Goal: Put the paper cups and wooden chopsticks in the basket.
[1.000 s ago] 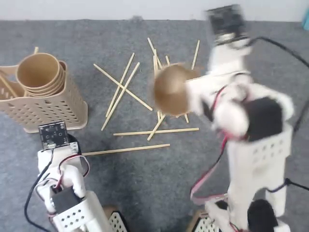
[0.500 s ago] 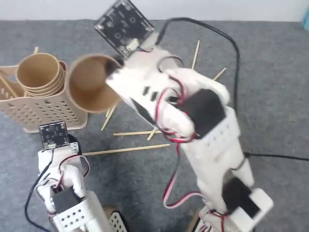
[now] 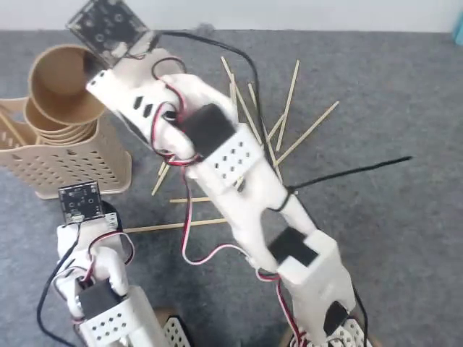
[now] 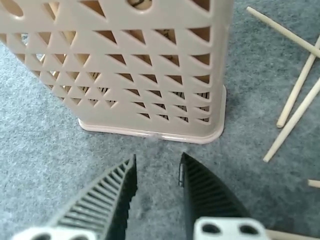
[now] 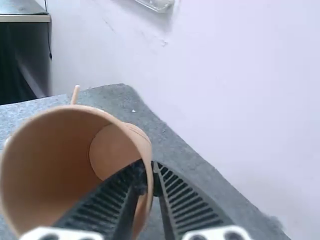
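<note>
My right gripper (image 5: 149,175) is shut on the rim of a brown paper cup (image 5: 65,165). In the high view that cup (image 3: 61,79) hangs tilted just above a stack of paper cups (image 3: 47,129) standing in the beige lattice basket (image 3: 72,163) at the far left. Several wooden chopsticks (image 3: 289,85) lie scattered on the grey carpet mid-table, and one long chopstick (image 3: 155,228) lies in front of the basket. My left gripper (image 4: 156,172) is open with nothing in it, low over the carpet just short of the basket's wall (image 4: 125,65).
The right arm (image 3: 239,181) stretches diagonally across the table and covers part of the chopstick pile. The left arm (image 3: 94,282) stands at the front left. More chopsticks (image 4: 295,100) lie beside the basket. A white wall (image 5: 225,75) rises behind the table.
The right arm swung left with the cup, from over the chopstick pile to above the stacked cups in the basket. The left arm stayed still.
</note>
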